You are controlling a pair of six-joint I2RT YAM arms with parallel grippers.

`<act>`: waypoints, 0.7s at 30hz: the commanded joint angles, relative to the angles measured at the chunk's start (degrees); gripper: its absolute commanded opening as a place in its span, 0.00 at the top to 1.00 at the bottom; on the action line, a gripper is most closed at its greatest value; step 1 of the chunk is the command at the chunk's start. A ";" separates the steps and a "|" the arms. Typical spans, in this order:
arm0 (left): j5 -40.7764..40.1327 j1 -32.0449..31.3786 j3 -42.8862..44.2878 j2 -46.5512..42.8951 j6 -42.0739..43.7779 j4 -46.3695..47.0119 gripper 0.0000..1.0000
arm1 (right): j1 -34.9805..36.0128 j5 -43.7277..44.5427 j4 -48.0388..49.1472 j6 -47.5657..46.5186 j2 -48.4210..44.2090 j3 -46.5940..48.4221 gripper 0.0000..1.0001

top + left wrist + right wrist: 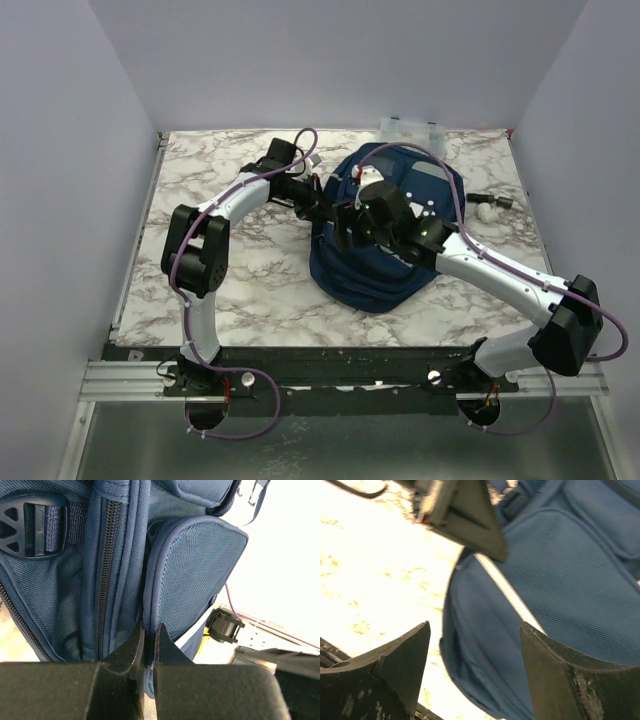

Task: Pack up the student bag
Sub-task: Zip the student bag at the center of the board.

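Observation:
The student bag (375,275), navy blue, lies in the middle of the marble table. My left gripper (320,207) is at its upper left edge. In the left wrist view it (149,631) is shut on the piped rim of a front pocket (195,570), beside a zipper (106,575). My right gripper (350,228) hovers over the bag's left part, just right of the left gripper. In the right wrist view it (475,627) is open and empty above loose navy fabric (485,645), with the left gripper's finger (470,520) ahead of it.
A clear plastic compartment box (410,128) stands at the table's back edge behind the bag. A small white and grey object (493,207) lies to the bag's right. A black buckle (30,525) sits on the bag's strap. Walls close the left, right and back.

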 commanded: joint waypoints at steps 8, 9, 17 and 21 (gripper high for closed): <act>6.45 0.82 -0.59 -5.27 -0.68 -0.44 1.00 | 6.79 7.96 15.86 -9.98 5.22 -5.87 0.31; 6.38 0.91 -0.52 -5.28 -0.39 -0.50 1.00 | 7.26 11.33 16.60 -11.59 5.70 -6.44 0.32; 6.47 1.61 -0.12 -4.31 -0.06 -0.72 1.00 | 9.25 22.54 9.83 -17.65 13.64 -0.81 0.62; 6.18 1.61 -0.18 -5.06 0.74 -0.79 1.00 | 9.25 23.72 13.28 -14.90 12.37 -3.54 0.97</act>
